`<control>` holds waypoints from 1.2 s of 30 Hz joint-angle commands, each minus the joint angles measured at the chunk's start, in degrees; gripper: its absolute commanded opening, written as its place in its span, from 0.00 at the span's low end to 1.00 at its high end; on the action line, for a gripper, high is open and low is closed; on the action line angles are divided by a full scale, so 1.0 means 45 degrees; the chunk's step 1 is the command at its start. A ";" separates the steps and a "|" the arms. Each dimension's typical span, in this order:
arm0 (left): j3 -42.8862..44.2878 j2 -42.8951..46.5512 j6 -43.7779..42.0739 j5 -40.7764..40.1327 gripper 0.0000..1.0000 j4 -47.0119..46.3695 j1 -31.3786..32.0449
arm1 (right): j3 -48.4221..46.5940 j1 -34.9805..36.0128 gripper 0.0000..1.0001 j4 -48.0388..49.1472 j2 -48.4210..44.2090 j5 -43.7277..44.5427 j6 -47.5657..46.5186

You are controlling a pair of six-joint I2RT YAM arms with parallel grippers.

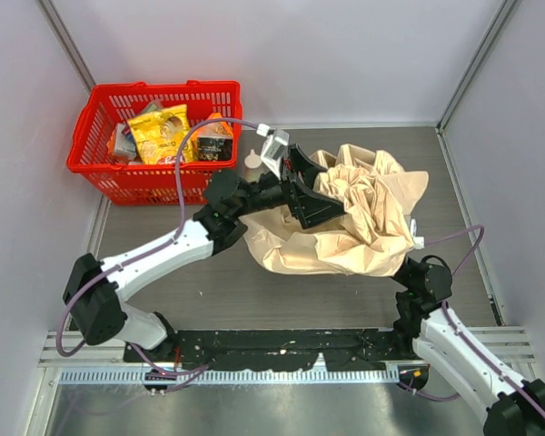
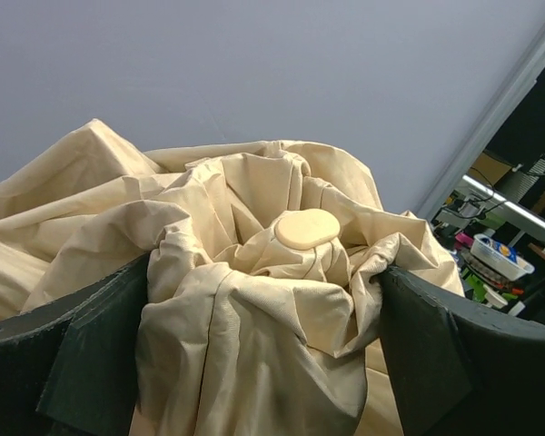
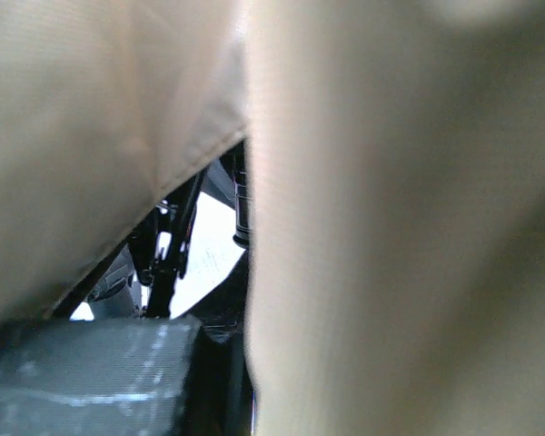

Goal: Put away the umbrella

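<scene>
The beige umbrella (image 1: 363, 209) is held up as a crumpled heap of fabric over mid-table. My left gripper (image 1: 320, 193) reaches into its left side. In the left wrist view the fingers stand wide apart with a bunch of the umbrella's fabric (image 2: 254, 318) between them, touching both pads. A round pale cap (image 2: 306, 228) sits atop the folds. My right gripper is hidden under the fabric's right edge; only its wrist (image 1: 424, 280) shows. Fabric (image 3: 391, 227) fills the right wrist view, with a thin black shaft (image 3: 240, 204) and ribs behind it.
A red basket (image 1: 100, 168) holding snack packets stands at the back left. A pale squeeze bottle (image 1: 252, 162) stands just right of the basket, behind my left arm. Grey walls close the left, back and right sides.
</scene>
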State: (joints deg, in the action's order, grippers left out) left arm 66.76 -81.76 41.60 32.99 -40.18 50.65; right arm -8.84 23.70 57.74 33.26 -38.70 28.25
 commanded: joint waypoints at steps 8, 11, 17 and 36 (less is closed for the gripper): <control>0.0789 -0.0328 0.0930 0.0286 0.45 -0.1519 0.0189 | -0.0906 0.0142 0.01 -0.0740 -0.0339 -0.0795 -0.0790; 0.0692 -0.0192 0.1047 0.0441 0.11 -0.1831 0.0208 | -0.0906 0.0221 0.01 -0.0857 -0.0378 -0.0756 -0.0518; -0.0050 0.1153 -0.0920 -0.0435 0.00 -0.0391 0.0150 | -0.1605 0.0279 0.20 -0.4948 -0.1118 0.1566 -0.0164; -0.0170 0.4126 -0.1008 -0.7213 0.00 0.4941 -0.1081 | -0.7156 0.0260 0.62 -1.7639 -0.3366 0.7514 -0.0082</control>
State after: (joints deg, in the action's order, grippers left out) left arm 61.12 -62.76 30.94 8.51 -22.72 45.98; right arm -35.70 24.95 -21.63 19.42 0.97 31.46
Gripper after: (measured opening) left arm 0.072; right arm 0.705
